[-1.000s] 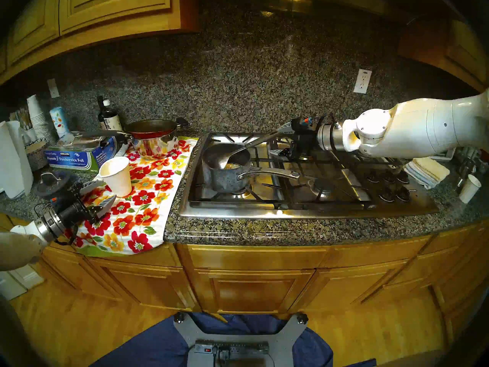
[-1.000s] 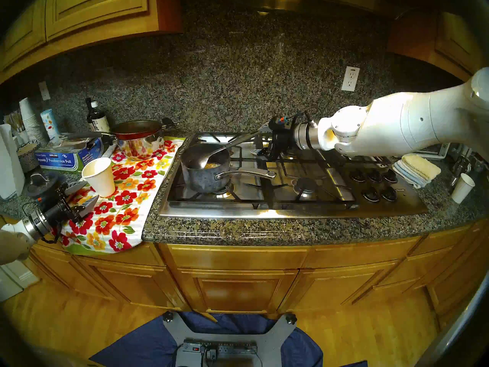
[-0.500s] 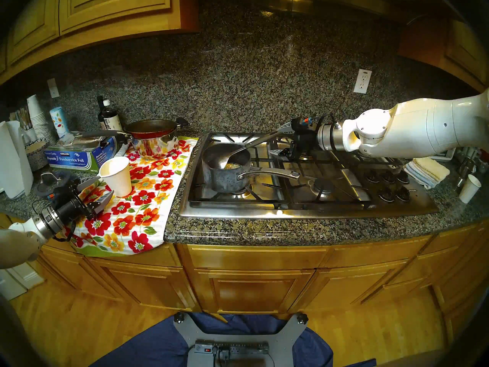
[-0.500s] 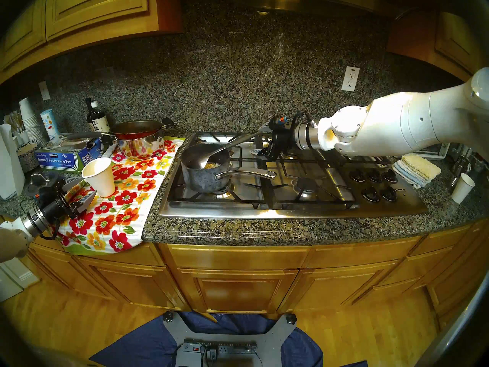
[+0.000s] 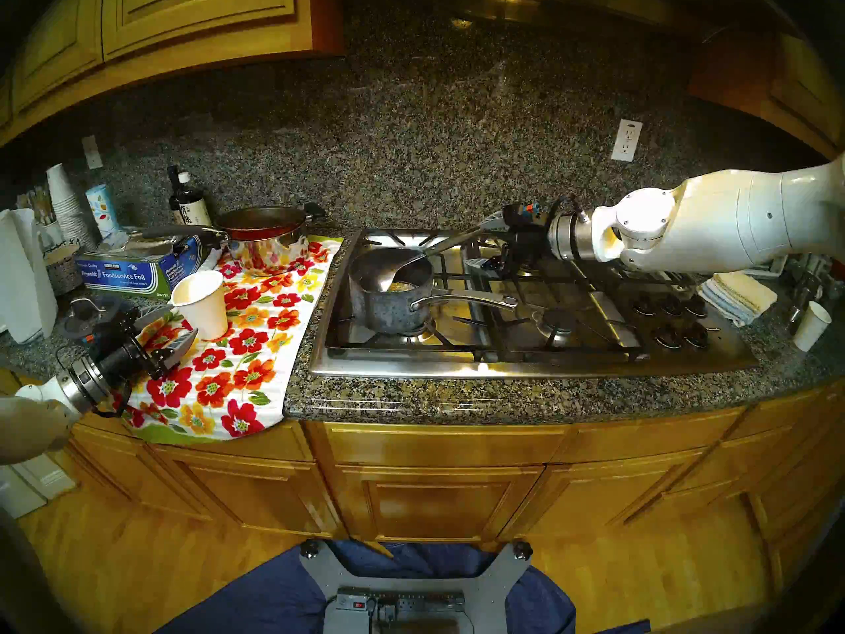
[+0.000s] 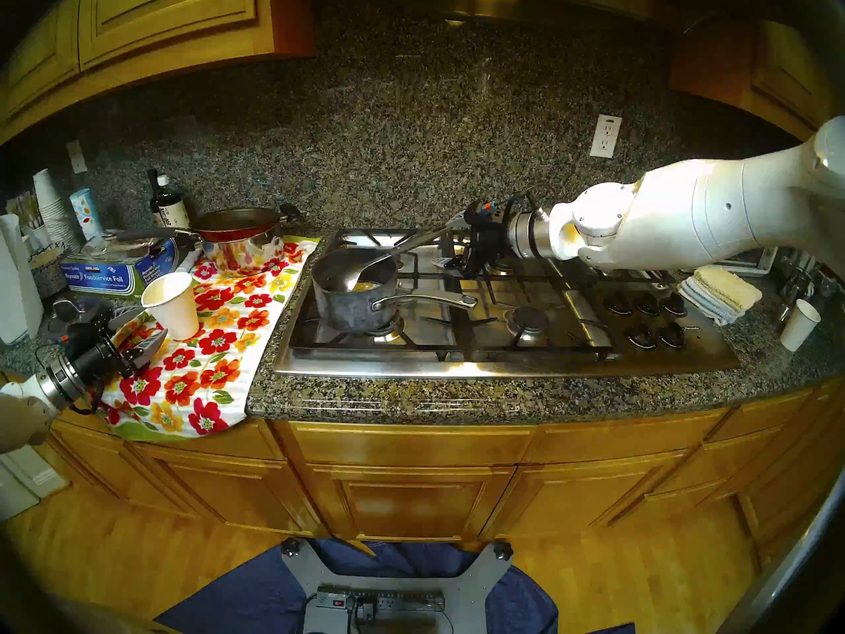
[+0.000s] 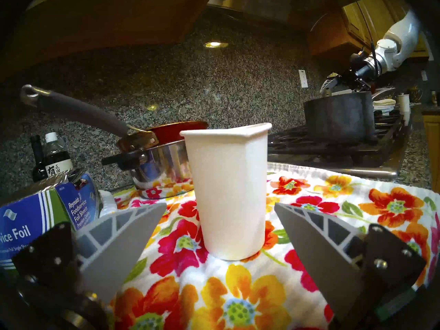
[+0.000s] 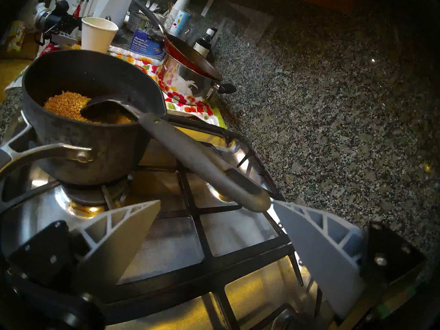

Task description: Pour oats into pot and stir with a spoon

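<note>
Oats, a small grainy heap of pale yellowish flakes, lay on the floor of the small dark grey mottled saucepan, which stood on the front left burner of the steel gas cooktop. Pouring looked done: the white paper cup stood upright on the flowered cloth.

The large metal serving spoon leaned in the saucepan, bowl among the flakes, handle over the rim toward the back of the cooktop. Whether stirring was finished could not be told.

The right claw stood spread, one finger just beside the handle end, gripping nothing. The left claw was spread too, the cup just ahead of it.

Open grate lay right of the saucepan; its long handle jutted there, and the cloth overhung the granite surface.
</note>
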Available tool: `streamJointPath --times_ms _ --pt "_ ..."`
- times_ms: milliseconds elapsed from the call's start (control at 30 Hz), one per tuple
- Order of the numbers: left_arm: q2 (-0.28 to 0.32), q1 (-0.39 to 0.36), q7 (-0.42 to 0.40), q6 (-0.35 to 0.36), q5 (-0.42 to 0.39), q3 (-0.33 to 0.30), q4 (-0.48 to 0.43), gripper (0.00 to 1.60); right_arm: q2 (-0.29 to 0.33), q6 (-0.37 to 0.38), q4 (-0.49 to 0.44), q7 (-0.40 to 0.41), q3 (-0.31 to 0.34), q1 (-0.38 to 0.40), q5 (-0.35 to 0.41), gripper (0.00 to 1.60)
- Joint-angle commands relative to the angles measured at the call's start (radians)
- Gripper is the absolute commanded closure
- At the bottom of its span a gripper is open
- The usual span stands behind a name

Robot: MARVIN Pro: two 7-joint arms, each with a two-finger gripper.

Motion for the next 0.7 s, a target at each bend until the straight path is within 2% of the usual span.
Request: streamJointPath --times_ms 0,367,667 --pt "0.014 -0.005 -0.109 -0.001 -0.009 -0.032 0.002 0.00 0.001 -0.009 0.010 -0.005 0.020 0.038 0.001 0.00" --pt "0.014 0.006 -0.109 -0.001 -0.008 -0.044 0.002 0.00 0.053 -0.035 0.000 -0.002 0.053 0.029 0.075 0.00" --pt "0.015 0.015 -0.099 -0.001 -0.002 -0.054 0.000 0.00 0.090 -0.052 -0.029 0.042 0.070 0.015 0.136 0.00"
